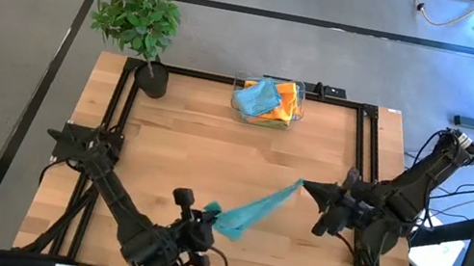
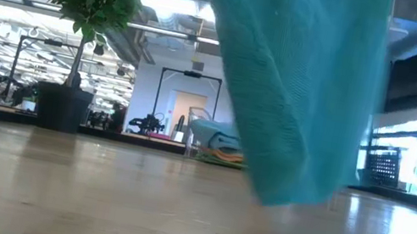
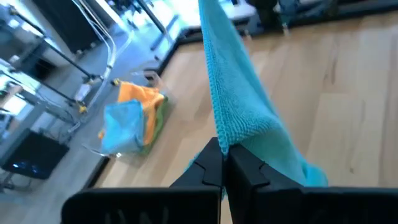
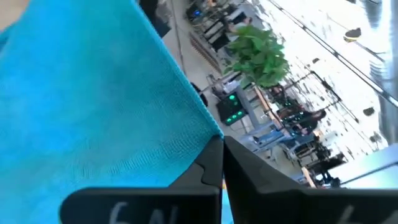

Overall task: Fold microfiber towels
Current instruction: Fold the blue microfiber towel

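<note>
Above the near half of the wooden tabletop [image 1: 215, 149], a teal towel [image 1: 255, 209] hangs stretched between the two arms. The high view shows the left claw [image 1: 207, 212] at its lower corner and the right claw [image 1: 305, 188] pinching the opposite corner, so the cloth runs as a slanted band between them. From that height the right pinch is small but visible, while the left one is too small to judge; the wrist views settle it. In the left wrist view the left claw's fingers [image 3: 245, 165] are closed tight on the towel's hemmed edge, and in the right wrist view the right claw's fingers [image 4: 214, 158] are closed on another corner. The low view shows neither claw, only the towel drooping as a broad fold whose lowest point hangs just above the tabletop. At the far edge stands a clear bin [image 1: 269, 102] holding more towels, blue, orange and green, and a potted plant [image 1: 139, 23] sits at the far left corner
</note>
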{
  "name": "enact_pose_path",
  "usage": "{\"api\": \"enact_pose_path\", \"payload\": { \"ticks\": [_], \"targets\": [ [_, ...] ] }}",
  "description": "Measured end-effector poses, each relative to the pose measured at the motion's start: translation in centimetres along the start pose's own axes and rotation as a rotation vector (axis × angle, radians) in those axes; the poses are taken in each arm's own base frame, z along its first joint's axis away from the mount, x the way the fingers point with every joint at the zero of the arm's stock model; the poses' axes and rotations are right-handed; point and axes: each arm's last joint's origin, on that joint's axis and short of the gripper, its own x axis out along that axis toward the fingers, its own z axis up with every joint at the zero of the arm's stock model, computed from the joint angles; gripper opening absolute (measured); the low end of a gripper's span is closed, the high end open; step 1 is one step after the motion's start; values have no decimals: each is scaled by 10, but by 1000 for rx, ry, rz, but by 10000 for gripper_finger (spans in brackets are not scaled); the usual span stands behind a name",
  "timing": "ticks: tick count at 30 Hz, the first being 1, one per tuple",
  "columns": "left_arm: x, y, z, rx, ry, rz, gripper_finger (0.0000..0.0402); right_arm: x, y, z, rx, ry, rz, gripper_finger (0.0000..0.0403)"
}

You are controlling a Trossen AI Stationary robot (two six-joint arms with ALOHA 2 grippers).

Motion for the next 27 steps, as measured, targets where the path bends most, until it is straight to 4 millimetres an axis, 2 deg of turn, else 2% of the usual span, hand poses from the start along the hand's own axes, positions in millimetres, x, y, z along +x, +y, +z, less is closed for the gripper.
{"api": "enact_pose_path", "payload": {
  "ticks": [3,6,8,11,12,14,18,22,27],
  "targets": [
    [-3,-1,-1,-12,-23,8,0,0,-5,1,42,11,-52,17],
    [3,-1,-1,-52,58,-36,0,5,-11,0,111,28,-78,20],
    [9,-1,-4,-88,126,-60,0,10,-11,0,192,2,1,18],
    [9,-7,-7,-138,147,-87,0,12,-2,-1,232,-70,259,13],
    [9,-9,-8,-137,146,-92,0,11,-1,-1,245,-75,287,11],
    [8,-11,-15,-85,159,-72,0,11,-3,-1,240,-58,230,6],
    [12,-11,-22,-70,148,-36,0,18,-13,-7,145,50,-22,5],
    [8,-17,-27,-130,204,-69,0,15,-9,-9,162,26,81,12],
    [18,-20,-35,-100,158,1,0,23,-14,-13,114,112,-94,5]
  ]
}}
